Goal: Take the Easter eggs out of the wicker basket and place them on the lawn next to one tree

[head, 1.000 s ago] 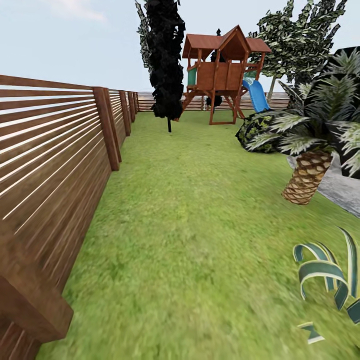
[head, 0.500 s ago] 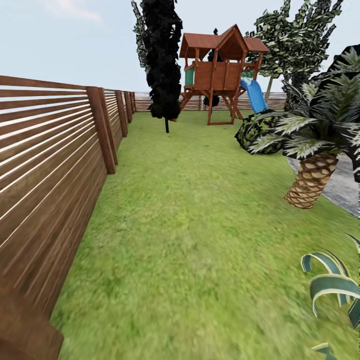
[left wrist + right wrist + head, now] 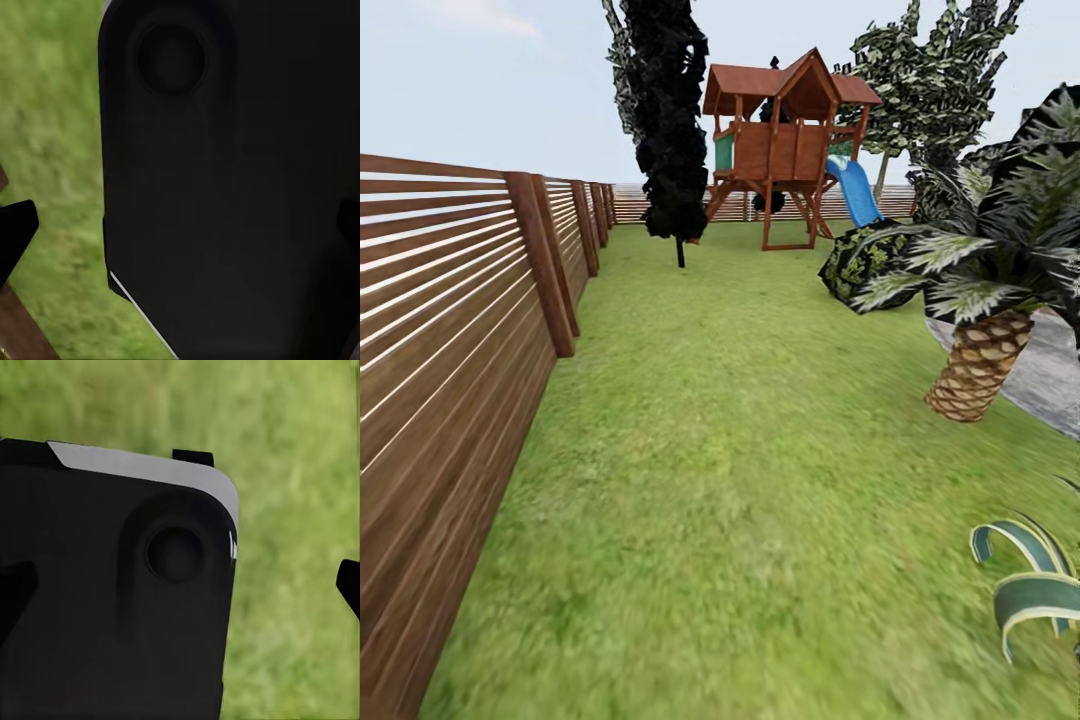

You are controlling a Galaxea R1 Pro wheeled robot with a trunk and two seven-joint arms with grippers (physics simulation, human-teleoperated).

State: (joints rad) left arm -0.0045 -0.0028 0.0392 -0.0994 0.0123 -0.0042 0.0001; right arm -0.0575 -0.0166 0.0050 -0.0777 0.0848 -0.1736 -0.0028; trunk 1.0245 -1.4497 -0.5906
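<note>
The lawn (image 3: 740, 450) of the garden stretches ahead as mottled green grass, running from me to a far fence. The Easter eggs and the wicker basket are out of view. In the left wrist view my left gripper (image 3: 180, 229) is open, its dark fingertips (image 3: 15, 232) far apart at the picture's edges, with a black robot panel (image 3: 225, 187) between them and grass behind. In the right wrist view my right gripper (image 3: 180, 585) is open as well, a black robot panel between its fingertips (image 3: 349, 585), over grass.
A brown slat fence (image 3: 450, 330) runs along the left. A wooden playset (image 3: 785, 140) with a blue slide (image 3: 852, 190) stands far ahead beside a thin-trunked dark tree (image 3: 670, 120). A palm (image 3: 975, 370), a bush (image 3: 860, 265), a striped-leaf plant (image 3: 1030, 580) and grey paving (image 3: 1050, 375) line the right.
The whole head view has shifted: the camera has moved on along the fence, and the near fence post has slid out at the lower left. Nothing in the garden has moved.
</note>
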